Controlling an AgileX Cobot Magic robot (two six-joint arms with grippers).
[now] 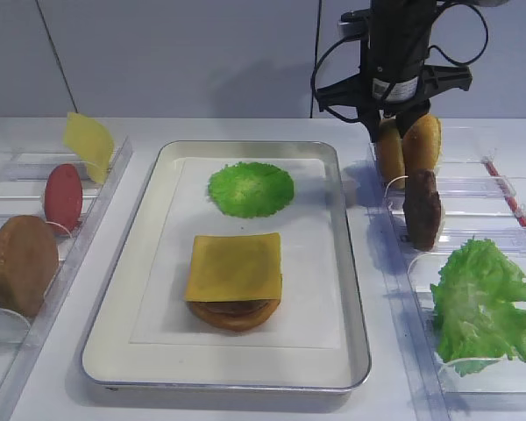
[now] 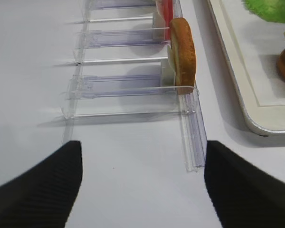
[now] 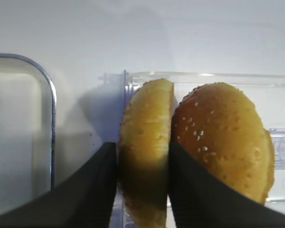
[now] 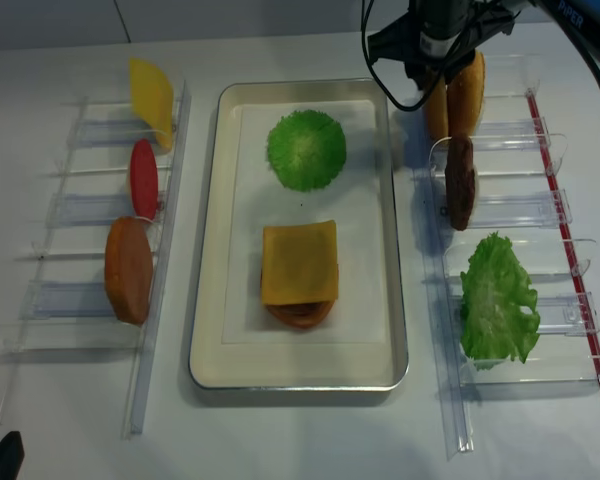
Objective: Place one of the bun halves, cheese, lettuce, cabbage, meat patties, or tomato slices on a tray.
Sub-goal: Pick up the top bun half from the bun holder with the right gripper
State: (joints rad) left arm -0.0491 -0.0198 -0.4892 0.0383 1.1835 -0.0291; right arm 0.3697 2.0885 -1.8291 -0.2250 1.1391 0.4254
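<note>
Two bun halves stand on edge side by side in the far slot of the right rack. My right gripper [image 3: 142, 147] is shut on the plain-faced left bun half [image 3: 147, 137], a black finger pressed against each of its sides; the sesame-seeded bun half [image 3: 218, 133] leans just to its right. From above, the gripper [image 1: 387, 123] hangs straight down over that pair [image 1: 388, 151]. The silver tray [image 1: 342, 228] lies in the middle with a green cabbage leaf [image 1: 251, 188] and a cheese slice [image 1: 235, 266] lying on a brown stack. My left gripper [image 2: 141, 145] is open over bare table.
The right rack [image 1: 500, 189] also holds a dark meat patty [image 1: 422, 209] and a lettuce leaf [image 1: 486, 303]. The left rack [image 1: 105, 189] holds a cheese slice [image 1: 89, 143], a tomato slice [image 1: 63, 196] and a smooth brown disc [image 1: 22, 263]. The tray's corner [image 3: 45, 83] is left of the held bun.
</note>
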